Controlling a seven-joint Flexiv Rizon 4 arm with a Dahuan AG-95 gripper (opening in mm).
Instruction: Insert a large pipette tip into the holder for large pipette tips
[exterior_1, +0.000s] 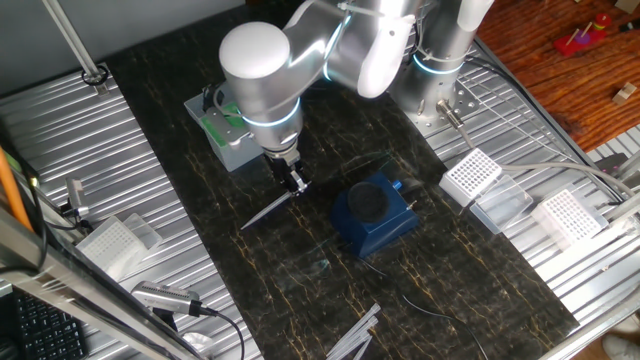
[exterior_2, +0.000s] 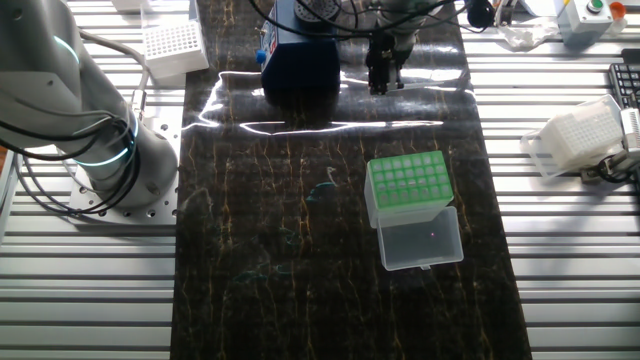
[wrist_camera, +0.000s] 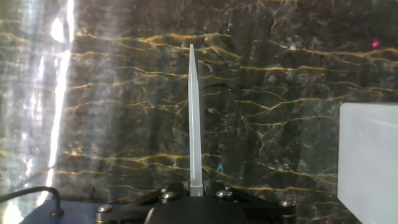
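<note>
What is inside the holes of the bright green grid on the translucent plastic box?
The green-topped translucent box shows only open holes, with no tip sticking out. Their depths are not visible.

fixed views: high, opposite sides | hand view: close, along gripper

1. The desk has a dark marbled mat flanked by ribbed metal.
2. On the mat: the green-topped holder for large pipette tips, lid open, and a dark blue block.
3. White perforated racks sit on the metal.
</note>
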